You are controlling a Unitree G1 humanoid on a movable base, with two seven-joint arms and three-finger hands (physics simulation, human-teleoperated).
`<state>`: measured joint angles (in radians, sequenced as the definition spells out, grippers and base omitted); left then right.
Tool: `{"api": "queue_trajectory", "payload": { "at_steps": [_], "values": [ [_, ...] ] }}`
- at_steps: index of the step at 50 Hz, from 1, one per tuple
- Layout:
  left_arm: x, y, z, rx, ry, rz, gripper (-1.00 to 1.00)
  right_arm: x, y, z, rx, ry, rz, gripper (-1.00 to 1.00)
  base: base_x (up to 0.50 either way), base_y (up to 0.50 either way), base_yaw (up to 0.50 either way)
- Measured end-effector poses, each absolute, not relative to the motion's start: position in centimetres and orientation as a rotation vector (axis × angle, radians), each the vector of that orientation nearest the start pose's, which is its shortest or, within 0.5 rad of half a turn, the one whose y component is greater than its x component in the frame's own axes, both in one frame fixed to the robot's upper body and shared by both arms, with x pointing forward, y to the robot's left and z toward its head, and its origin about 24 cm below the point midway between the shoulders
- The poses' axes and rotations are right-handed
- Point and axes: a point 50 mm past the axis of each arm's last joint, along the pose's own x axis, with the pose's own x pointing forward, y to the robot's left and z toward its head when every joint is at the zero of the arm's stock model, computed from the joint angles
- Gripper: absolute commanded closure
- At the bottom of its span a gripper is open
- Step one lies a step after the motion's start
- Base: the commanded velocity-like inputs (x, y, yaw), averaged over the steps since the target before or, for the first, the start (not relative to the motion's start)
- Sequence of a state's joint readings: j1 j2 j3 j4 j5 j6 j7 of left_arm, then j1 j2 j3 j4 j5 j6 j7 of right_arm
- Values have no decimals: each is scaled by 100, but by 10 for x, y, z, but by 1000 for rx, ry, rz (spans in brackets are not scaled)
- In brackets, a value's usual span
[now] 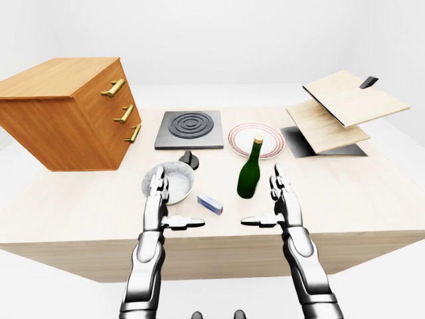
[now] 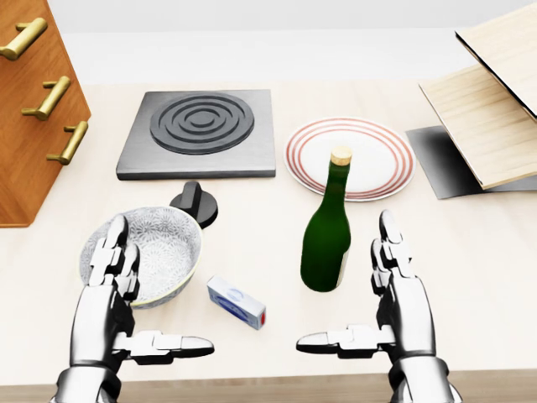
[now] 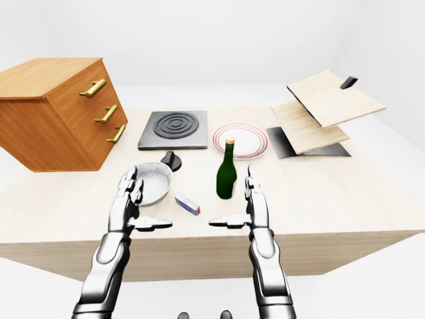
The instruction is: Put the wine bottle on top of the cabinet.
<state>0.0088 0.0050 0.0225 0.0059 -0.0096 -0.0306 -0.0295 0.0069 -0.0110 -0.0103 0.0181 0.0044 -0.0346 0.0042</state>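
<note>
Wine bottle (image 2: 327,239), dark green glass with a pale cork-coloured top, stands upright on the light wooden worktop (image 2: 470,269), just left of the right hand (image 2: 401,304) in the head view and not touched by it. The right hand's fingers (image 2: 392,245) are spread and released, thumb pointing toward the bottle's base; the left hand (image 2: 109,306) mirrors it, fingers likewise loose and grasping nothing, raised over the near rim of a speckled grey bowl (image 2: 155,252). Between the two hands lies a small blue-and-white box (image 2: 237,303). Above the bottle in this view sits a white plate with red rings (image 2: 369,159), beside a dark square hob with concentric rings (image 2: 200,130); a black knob (image 2: 195,204) rests near the bowl. The wooden cabinet (image 1: 63,109), three brass handles on its face, stands at the worktop's left, well apart from the bottle, its flat top bare. Pale boards (image 1: 345,106) rise at the right.
</note>
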Motion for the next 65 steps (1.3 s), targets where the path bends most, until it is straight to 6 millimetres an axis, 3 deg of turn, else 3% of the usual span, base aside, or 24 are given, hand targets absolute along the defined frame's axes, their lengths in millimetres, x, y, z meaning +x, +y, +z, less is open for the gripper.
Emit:
{"api": "queue_trajectory", "payload": {
  "at_steps": [13,20,30,46,56,65],
  "values": [
    [253,165,52,0,-28,21,-100,250,-163,48,-23,-9,-21,-100,0,0,0],
    [251,171,67,-8,-60,35,-100,246,-164,65,-46,-50,-21,-100,0,0,0],
    [241,187,122,-24,-299,72,-100,234,-160,119,-107,-281,-4,-100,0,0,0],
    [214,208,189,-46,-613,118,-100,199,-139,200,-221,-678,47,-100,0,0,0],
    [186,215,225,-66,-812,132,-100,175,-130,228,-260,-844,61,-100,0,0,0],
    [160,219,249,-98,-960,134,-100,162,-122,240,-328,-917,66,-100,0,0,0]
  ]
}}
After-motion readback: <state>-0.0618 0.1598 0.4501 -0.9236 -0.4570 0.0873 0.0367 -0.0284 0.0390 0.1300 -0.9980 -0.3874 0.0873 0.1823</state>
